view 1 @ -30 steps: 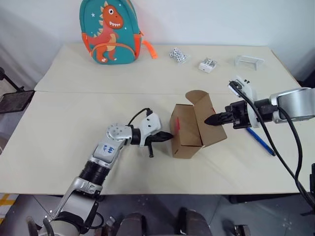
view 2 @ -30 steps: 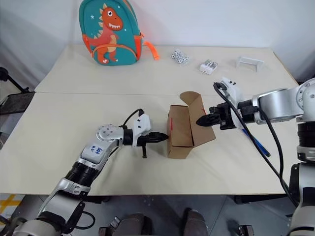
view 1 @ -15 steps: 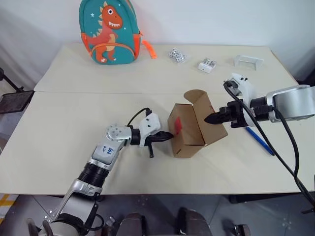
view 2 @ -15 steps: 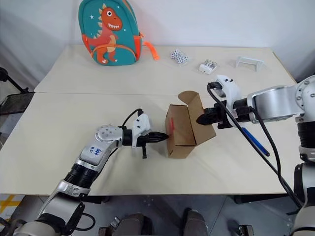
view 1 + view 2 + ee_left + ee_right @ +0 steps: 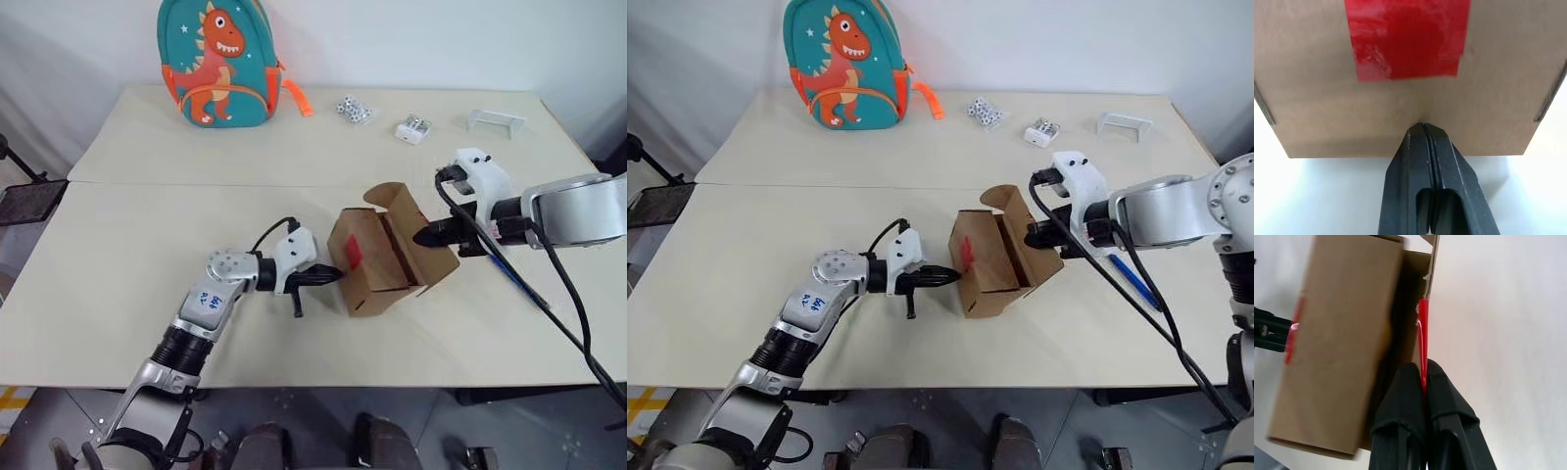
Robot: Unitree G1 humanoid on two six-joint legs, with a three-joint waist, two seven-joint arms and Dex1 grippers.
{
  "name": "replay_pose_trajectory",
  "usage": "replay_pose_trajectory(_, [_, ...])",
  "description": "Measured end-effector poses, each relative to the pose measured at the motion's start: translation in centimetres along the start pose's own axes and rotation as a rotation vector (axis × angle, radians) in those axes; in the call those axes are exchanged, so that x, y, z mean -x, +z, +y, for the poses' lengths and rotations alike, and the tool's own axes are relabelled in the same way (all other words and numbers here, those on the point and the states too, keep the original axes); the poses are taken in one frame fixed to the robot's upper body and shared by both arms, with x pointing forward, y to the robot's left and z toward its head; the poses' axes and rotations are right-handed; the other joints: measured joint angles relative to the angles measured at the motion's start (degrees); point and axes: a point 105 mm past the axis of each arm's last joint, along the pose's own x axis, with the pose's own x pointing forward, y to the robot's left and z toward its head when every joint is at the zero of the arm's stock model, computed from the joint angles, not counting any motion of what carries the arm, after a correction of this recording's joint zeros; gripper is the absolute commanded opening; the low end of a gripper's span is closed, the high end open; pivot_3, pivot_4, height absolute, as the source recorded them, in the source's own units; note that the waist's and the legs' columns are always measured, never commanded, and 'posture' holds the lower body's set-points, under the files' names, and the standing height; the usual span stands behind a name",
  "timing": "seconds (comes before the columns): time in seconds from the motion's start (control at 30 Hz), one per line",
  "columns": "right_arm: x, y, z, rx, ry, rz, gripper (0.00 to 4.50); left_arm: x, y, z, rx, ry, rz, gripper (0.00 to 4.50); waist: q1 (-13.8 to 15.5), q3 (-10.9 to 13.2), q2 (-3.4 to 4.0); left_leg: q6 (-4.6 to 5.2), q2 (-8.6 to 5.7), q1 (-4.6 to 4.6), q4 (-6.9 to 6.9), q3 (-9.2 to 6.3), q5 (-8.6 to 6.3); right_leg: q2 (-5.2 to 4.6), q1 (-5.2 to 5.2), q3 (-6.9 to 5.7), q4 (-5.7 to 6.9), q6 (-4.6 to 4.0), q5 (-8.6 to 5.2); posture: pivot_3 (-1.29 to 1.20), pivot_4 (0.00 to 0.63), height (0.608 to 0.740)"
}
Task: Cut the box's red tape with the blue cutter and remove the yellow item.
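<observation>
The brown box (image 5: pixel 377 257) lies tipped in the middle of the table, with its lid flap (image 5: pixel 397 201) standing open. A red tape (image 5: pixel 1408 41) patch sits on its end face. My left gripper (image 5: pixel 338 275) is shut and empty, its tips pressed against that face just below the tape. At the other end my right gripper (image 5: pixel 423 235) is shut on the box's flap edge (image 5: pixel 1431 289), where a red strip (image 5: pixel 1423 328) runs. The blue cutter (image 5: pixel 516 282) lies on the table under my right arm. The yellow item is hidden.
A teal dinosaur backpack (image 5: pixel 216 61) stands at the far left of the table. Small white pieces (image 5: pixel 353 108), a white block (image 5: pixel 413 129) and a clear stand (image 5: pixel 495 119) lie along the far edge. My right arm's black cable (image 5: pixel 558 294) hangs over the cutter.
The box has tipped and turned, so its red-taped end faces up more, drawn by the flap in my right gripper, whose wrist has rolled. My left gripper has stayed in place.
</observation>
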Motion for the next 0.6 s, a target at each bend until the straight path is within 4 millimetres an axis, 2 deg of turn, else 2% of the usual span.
replay_pose_trajectory(0.27, [-0.1, 0.1, 0.5, 0.021, -0.012, -0.029, 0.02, 0.2, -0.3, 0.2, 0.01, 0.011, 0.012, 0.0, -0.1, 0.0, 0.0, 0.02, 0.01, 0.0, 0.01, 0.0, -0.01, 0.0, 0.0, 0.0, 0.01, 0.0, 0.0, 0.0, 0.15, 0.74])
replay_pose_trajectory(0.47, [-0.3, 0.3, 1.0, 0.036, -0.009, -0.044, 0.02, 1.9, -1.0, 1.2, 0.017, 0.052, 0.062, 0.0, -0.1, 0.0, 0.0, 0.01, 0.03, -0.05, -0.01, 0.01, -0.01, 0.0, -0.09, 0.0, 0.02, -0.01, 0.0, 0.0, 0.15, 0.74])
replay_pose_trajectory(0.6, [-0.3, 0.3, 1.4, 0.055, -0.004, -0.051, 0.02, 2.4, -1.5, 0.9, 0.034, 0.036, 0.08, 0.0, -0.1, 0.0, -0.01, 0.01, 0.03, -0.08, 0.0, 0.01, -0.01, 0.0, -0.1, -0.02, 0.02, -0.01, 0.0, 0.0, 0.15, 0.74])
